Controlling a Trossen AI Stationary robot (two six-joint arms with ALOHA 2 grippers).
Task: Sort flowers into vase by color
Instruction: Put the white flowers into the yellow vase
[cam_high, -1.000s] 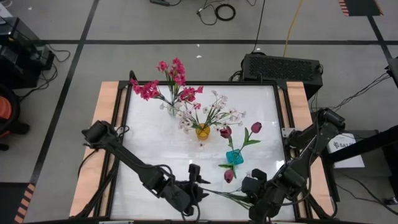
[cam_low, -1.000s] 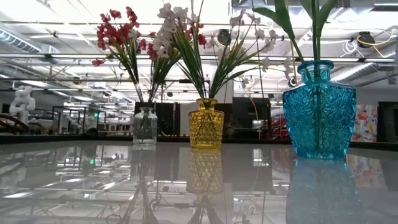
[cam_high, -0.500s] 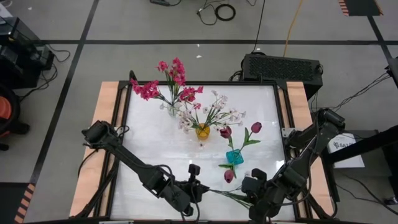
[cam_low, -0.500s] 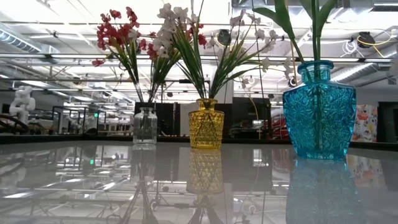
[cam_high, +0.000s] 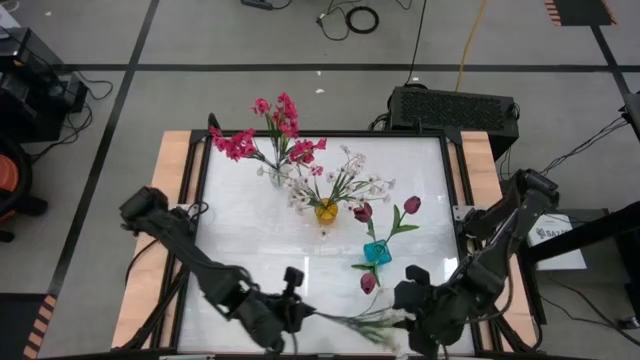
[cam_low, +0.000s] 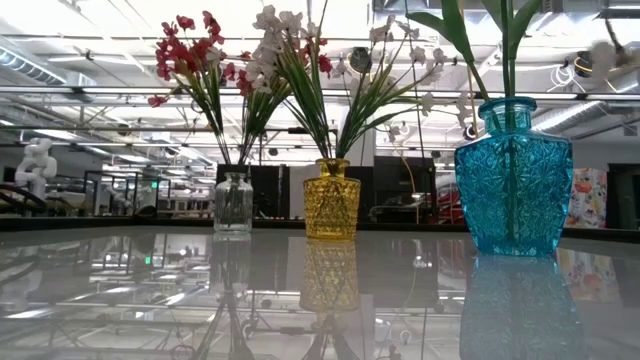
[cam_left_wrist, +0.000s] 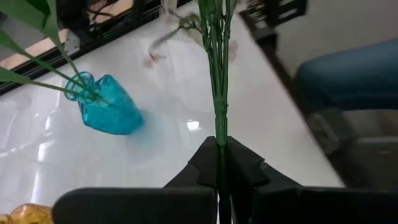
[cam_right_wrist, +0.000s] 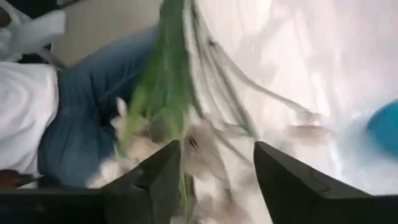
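A white-blossomed flower sprig (cam_high: 350, 321) hangs over the table's near edge between my two grippers. My left gripper (cam_high: 300, 316) is shut on its green stem. Its white blossoms (cam_right_wrist: 200, 144) lie between the open fingers of my right gripper (cam_right_wrist: 217, 180), which shows at the near right in the high view (cam_high: 406, 318). Farther back stand a clear vase (cam_high: 276, 174) with pink flowers, a yellow vase (cam_high: 326, 211) with white flowers and a blue vase (cam_high: 377, 252) with maroon tulips. My left gripper pinches the sprig's bundled green stem (cam_left_wrist: 219, 138) near its cut end between its two fingers. The fingers slant down from the table's left and lie along the stem, which runs straight on toward the right with the blossom end (cam_left_wrist: 186, 25) farthest off. My right gripper: I cannot tell whether its open fingers touch the blossoms.
The three vases stand in a slanting row from far left to mid right, also seen in the low view: clear (cam_low: 233, 203), yellow (cam_low: 331, 198), blue (cam_low: 513, 175). A person in jeans (cam_right_wrist: 81, 118) sits just past the near edge. Wooden side rails (cam_high: 170, 200) border the white table.
My left gripper has drawn back toward the table's left and near edge, pulling the sprig's stem end with it. The sprig now lies longer between the two grippers. My right gripper has stayed about where it was.
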